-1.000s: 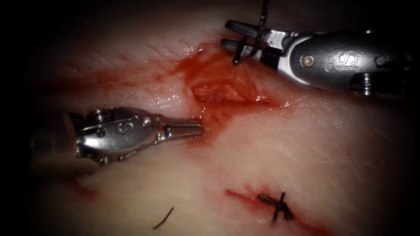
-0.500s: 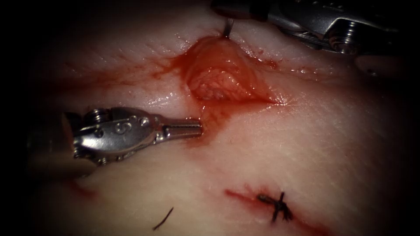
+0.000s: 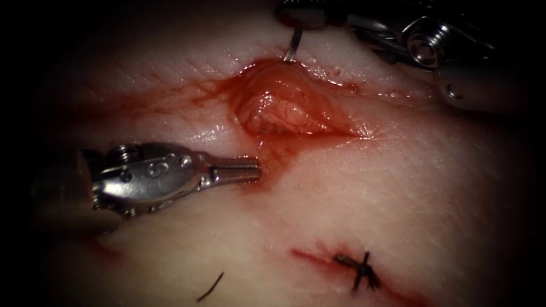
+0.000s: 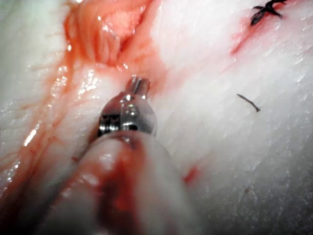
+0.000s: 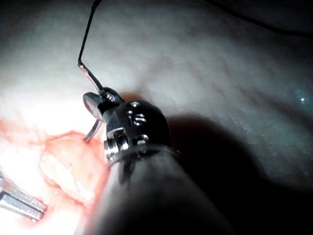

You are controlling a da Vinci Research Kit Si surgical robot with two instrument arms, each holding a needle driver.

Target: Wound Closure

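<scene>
R tool (image 3: 301,14), top centre of endoscope view, jaws clamped on needle (image 3: 293,46) near its thread end; thread (image 5: 88,29) trails off the swage. Needle hangs point-down, tip touching or just entering the cut's (image 3: 284,111) upper lip, depth unclear; steep hold prob. to bite that edge square. L tool (image 3: 242,169), mid-left, jaws closed, holding nothing, tip pressed on tissue (image 3: 398,199) just left of cut, likely steadying it. Tied stitch (image 3: 361,267) lower right; loose thread end (image 3: 211,287) bottom centre-left.
</scene>
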